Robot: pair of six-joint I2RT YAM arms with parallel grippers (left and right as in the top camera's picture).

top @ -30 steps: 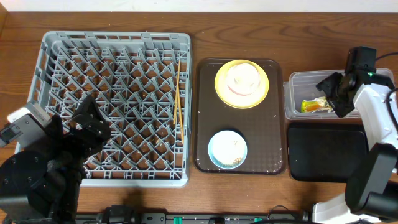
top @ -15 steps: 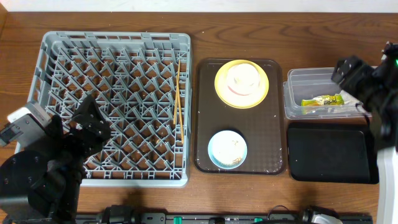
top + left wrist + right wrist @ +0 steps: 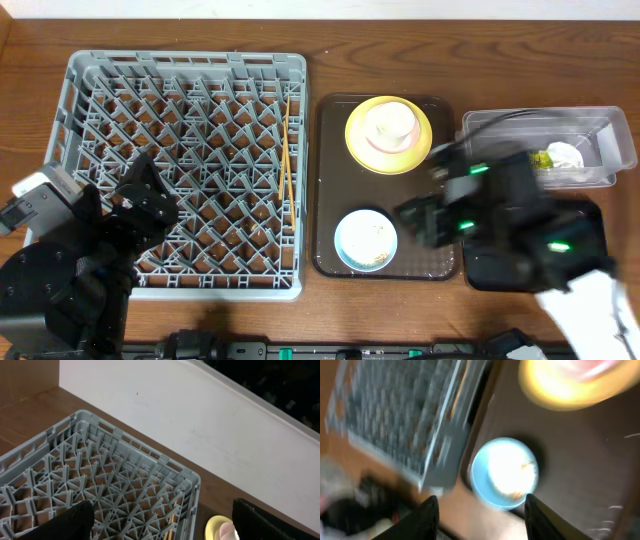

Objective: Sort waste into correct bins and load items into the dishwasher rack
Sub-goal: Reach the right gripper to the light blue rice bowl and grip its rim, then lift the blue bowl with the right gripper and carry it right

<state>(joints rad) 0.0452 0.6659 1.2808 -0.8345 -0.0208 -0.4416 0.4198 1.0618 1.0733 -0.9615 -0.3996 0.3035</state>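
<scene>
The rack (image 3: 185,58) sat at the left of the table (image 3: 330,30). The chopsticks (image 3: 288,150) lay inside it along its right edge. Just right of the rack was the brown tray (image 3: 332,190). It carried the plate (image 3: 356,140) at its far end, with a white cup (image 3: 390,125) standing on the plate. The bowl (image 3: 366,240) was at the tray's near end, apart from the plate. In the blurred right wrist view the bowl's inside was bright, with a few brownish specks.

At the far right stood the tub (image 3: 490,130). The wrapper (image 3: 543,158) and the napkin (image 3: 567,154) lay in it side by side. The black tray (image 3: 478,275) sat just in front of the tub and was largely hidden under the right arm (image 3: 520,225), which showed as a blur from overhead.

The right tool (image 3: 481,502) had its fingers about half open and held nothing. It hung above the brown tray, with the bowl showing between the fingertips. The left tool (image 3: 162,520) was wide open and also empty. It was poised over the near left part of the rack, facing the rack's far corner and the white wall (image 3: 200,425) behind the table.
</scene>
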